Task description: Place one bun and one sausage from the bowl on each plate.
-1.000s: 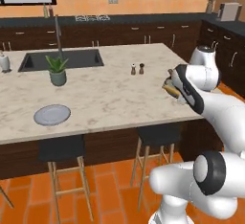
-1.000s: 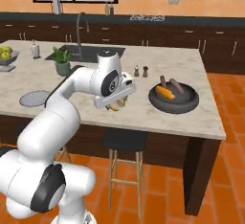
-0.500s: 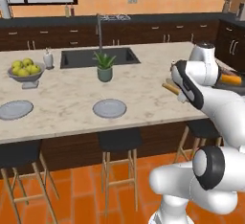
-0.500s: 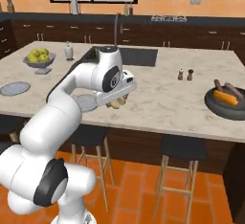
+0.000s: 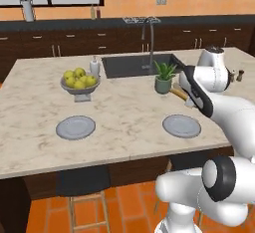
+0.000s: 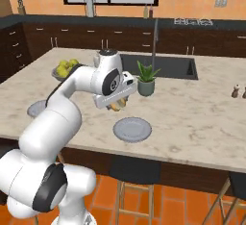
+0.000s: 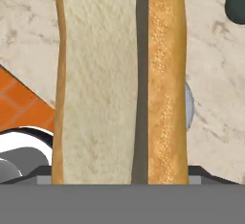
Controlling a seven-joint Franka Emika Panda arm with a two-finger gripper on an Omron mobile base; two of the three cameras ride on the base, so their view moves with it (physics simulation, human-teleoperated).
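Note:
My gripper (image 6: pixel 116 105) is shut on a split bun (image 6: pixel 115 106), held a little above the counter. In the hand view the bun (image 7: pixel 119 79) stands tall, pale crumb on one side and golden crust on the other. From the left base view the bun (image 5: pixel 177 93) pokes out beside the gripper (image 5: pixel 182 95). A grey plate (image 6: pixel 132 129) lies just below and to the right of the bun, and it is also in the left base view (image 5: pixel 182 125). A second grey plate (image 5: pixel 75 127) lies further left. The dark bowl is out of view.
A pale footed bowl of yellow-green fruit (image 5: pixel 79 81) and a white bottle (image 5: pixel 94 66) stand behind the left plate. A potted plant (image 5: pixel 163 77) sits beside the sink (image 5: pixel 139 63) with its tap. Small shakers (image 6: pixel 235 92) stand at the right. Bar stools line the counter's front.
The whole picture has shifted as the base drove left along the island. The dark bowl has left the view and a second plate has come in. The bun stays in the gripper.

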